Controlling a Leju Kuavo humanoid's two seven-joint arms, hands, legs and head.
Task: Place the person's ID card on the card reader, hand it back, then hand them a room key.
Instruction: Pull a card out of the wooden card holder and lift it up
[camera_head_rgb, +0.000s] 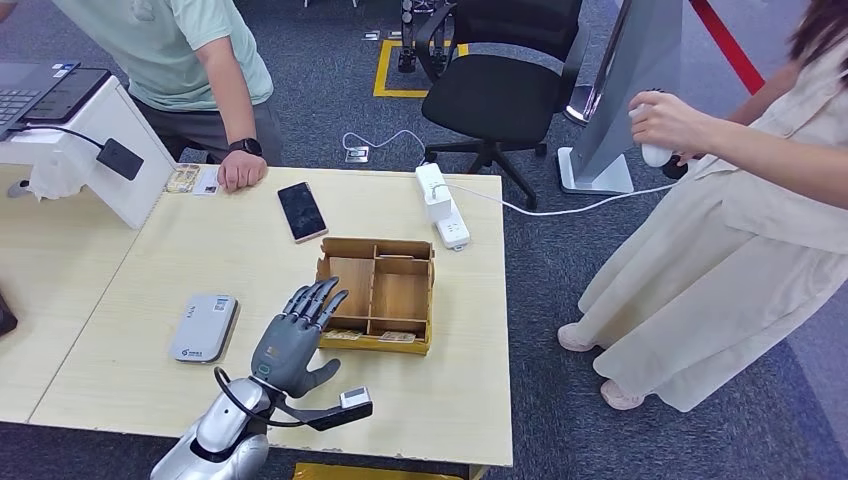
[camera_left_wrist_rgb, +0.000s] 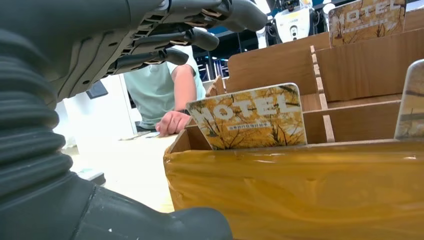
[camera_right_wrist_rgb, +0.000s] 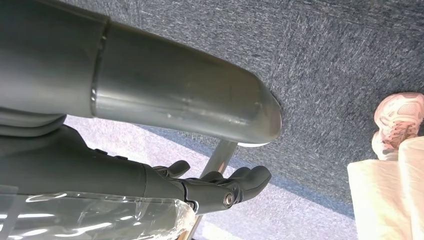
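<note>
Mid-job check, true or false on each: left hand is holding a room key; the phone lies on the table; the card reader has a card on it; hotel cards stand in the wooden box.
1. The left hand holds a room key: false, its fingers are spread and hold nothing, beside the wooden box.
2. The phone lies on the table: true.
3. The card reader has a card on it: false, its top is bare.
4. Hotel cards stand in the wooden box: true.

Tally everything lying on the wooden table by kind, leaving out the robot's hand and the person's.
Card reader: 1
Phone: 1
Power strip: 1
Wooden card box: 1
Cards lying by the person's hand: 2
Total: 6
</note>
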